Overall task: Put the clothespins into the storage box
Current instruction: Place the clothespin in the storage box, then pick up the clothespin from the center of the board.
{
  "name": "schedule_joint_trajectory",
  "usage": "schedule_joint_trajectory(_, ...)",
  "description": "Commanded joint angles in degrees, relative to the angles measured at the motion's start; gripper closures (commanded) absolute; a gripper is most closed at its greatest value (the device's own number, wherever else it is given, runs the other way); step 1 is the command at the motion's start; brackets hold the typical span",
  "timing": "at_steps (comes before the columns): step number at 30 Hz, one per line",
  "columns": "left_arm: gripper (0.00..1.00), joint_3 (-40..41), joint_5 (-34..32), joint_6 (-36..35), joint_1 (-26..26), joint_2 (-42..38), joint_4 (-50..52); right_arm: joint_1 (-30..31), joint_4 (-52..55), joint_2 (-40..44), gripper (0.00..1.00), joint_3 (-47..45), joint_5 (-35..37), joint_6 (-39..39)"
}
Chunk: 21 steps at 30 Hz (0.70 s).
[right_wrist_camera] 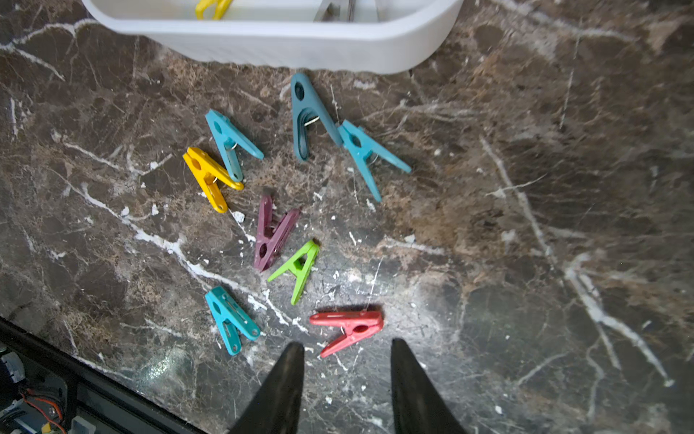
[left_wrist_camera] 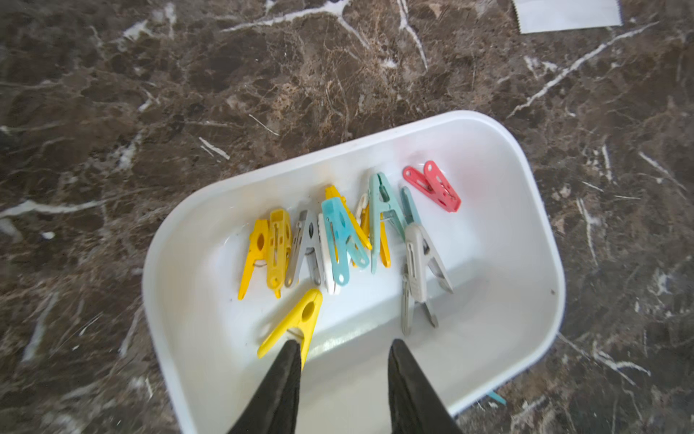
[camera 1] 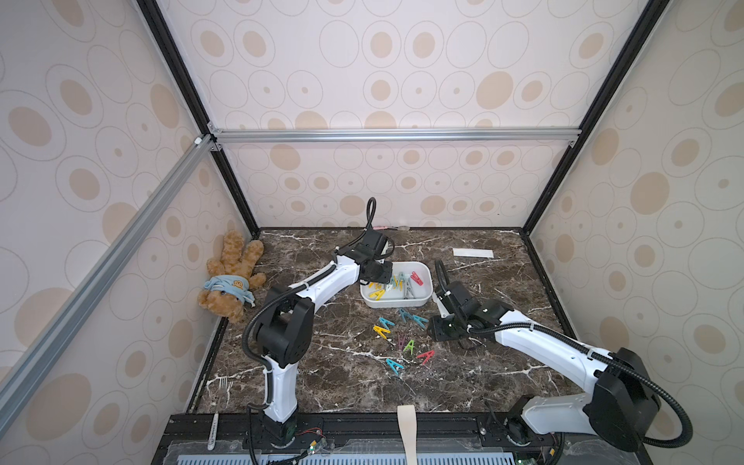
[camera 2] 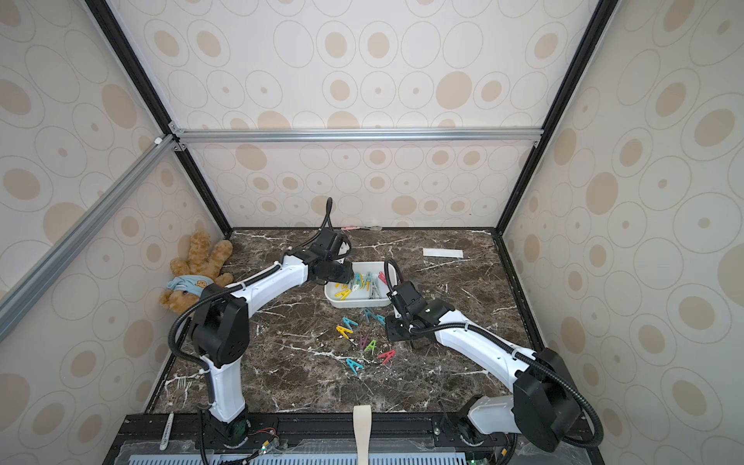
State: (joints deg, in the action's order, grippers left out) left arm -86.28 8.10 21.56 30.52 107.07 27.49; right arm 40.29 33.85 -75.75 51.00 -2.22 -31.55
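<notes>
1. While the left gripper (left_wrist_camera: 345, 344) hangs above the storage box (left_wrist_camera: 507, 180), its jaws stand moderately apart with nothing between them. A yellow clothespin (left_wrist_camera: 296, 323) lies on the box floor, and one of its legs meets a fingertip (left_wrist_camera: 291, 353) (contact cannot be told).
2. Box contents: a row of clothespins (left_wrist_camera: 338, 240) in yellow, grey, teal and white. A coral clothespin (left_wrist_camera: 432, 186) lies just beside the row's end.
3. Right gripper (right_wrist_camera: 347, 342): low over the marble table (right_wrist_camera: 525, 263), jaws parted, empty. A red clothespin (right_wrist_camera: 351, 328) lies just ahead of its fingertips.
4. Eight loose clothespins (right_wrist_camera: 274, 233) lie on the table outside the box: four teal, one yellow, one purple, one green and the red one. The dark teal clothespin (right_wrist_camera: 306, 116) lies just beside the box's outer wall.
5. In both top views the box (camera 1: 396, 302) stands mid-table. The left arm reaches over it and the right arm is beside the scattered pins. A teddy bear (camera 1: 229, 277) lies against the left wall.
</notes>
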Motion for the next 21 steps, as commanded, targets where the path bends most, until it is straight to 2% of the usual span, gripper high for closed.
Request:
schedule_joint_trajectory(1, 0.59, 7.5, 0.4, 1.5, -0.3, -7.3, -5.9, 3.9, 1.8, 1.0, 0.55, -2.5, 4.3, -7.1)
schedule_joint_trajectory(4, 0.57, 14.3, 0.5, 3.4, -0.3, -12.8, -9.0, 6.0, 1.3, 0.4, 0.51, -4.7, 5.1, -11.5)
schedule_joint_trajectory(8, 0.57, 19.9, -0.1, 4.7, -0.4, -17.2, -10.9, 6.4, -1.8, -2.6, 0.52, -6.8, 1.3, -15.0)
schedule_joint_trajectory(12, 0.57, 21.7, -0.7, 4.2, -0.6, -18.9, -11.4, 6.7, -4.9, -6.5, 0.52, -6.6, -0.8, -16.2)
schedule_joint_trajectory(21, 0.56, 23.0, 0.4, 3.4, -2.1, -19.2, -12.6, 6.7, -4.9, -12.8, 0.57, -4.6, -0.5, -16.8)
